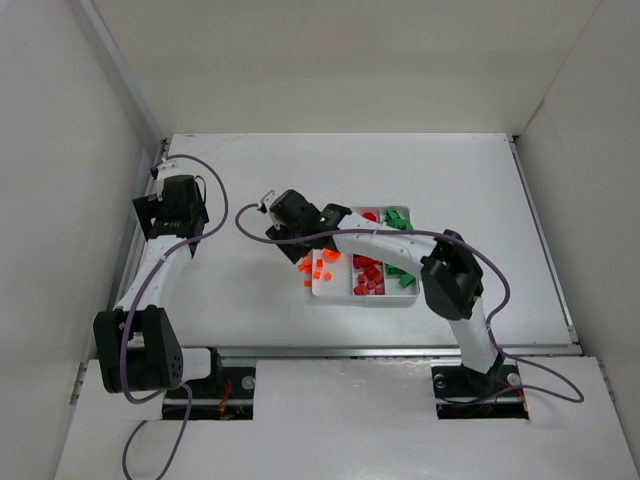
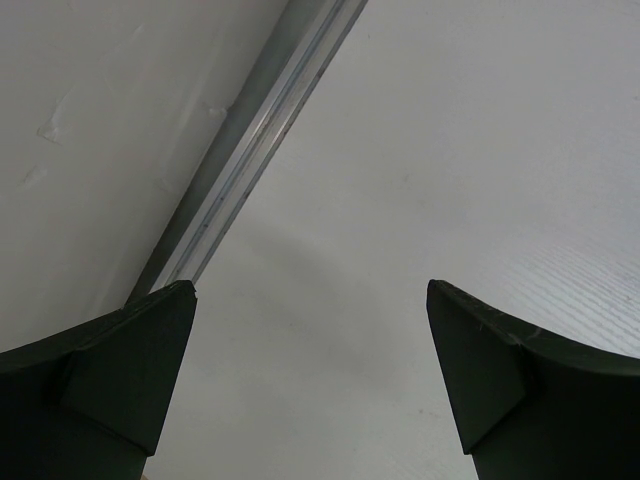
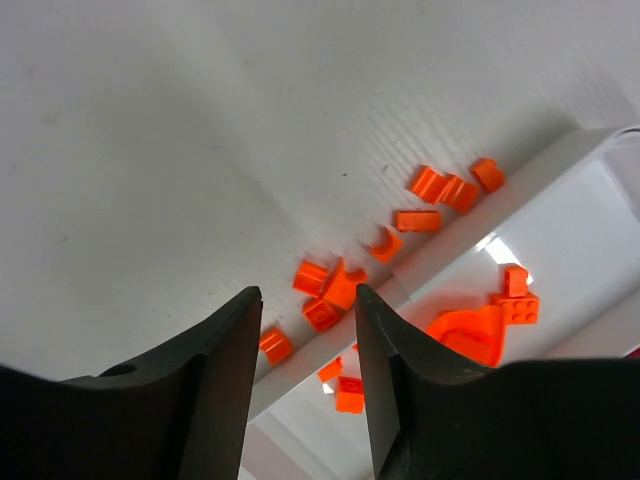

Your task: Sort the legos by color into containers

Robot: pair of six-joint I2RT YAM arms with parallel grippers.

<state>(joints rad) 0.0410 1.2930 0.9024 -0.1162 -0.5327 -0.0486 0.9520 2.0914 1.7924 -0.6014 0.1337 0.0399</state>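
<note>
**Right wrist view:** The right fingers (image 3: 228,400) stand parted and empty above a scatter of loose orange legos (image 3: 345,285) on the white counter (image 3: 180,150). Three or four of these bricks show in the gap between the fingertips, and none touches either finger. The loose bricks lie in a ragged line just beside the outer wall of the tray (image 3: 420,265). That wall crosses this view on a slant from lower left to upper right. More orange pieces lie beyond it, inside the orange compartment (image 3: 560,230).

**Top view:** The tray's three compartments run lengthwise from the near side of the counter to the far side. Orange is at left, red legos (image 1: 370,277) are in the middle and green legos (image 1: 399,217) are at right. The right arm (image 1: 385,243) lies leftward across the tray and hides much of its contents. A few orange bricks sit on the counter off its left wall. Which way single bricks face is hard to make out at this range, though they appear to lie at mixed angles.

**Left wrist view:** The left fingers (image 2: 110,370) are spread wide with nothing between them. They hang well apart from the tray, over the counter near a metal rail (image 2: 250,150) at its left edge.
</note>
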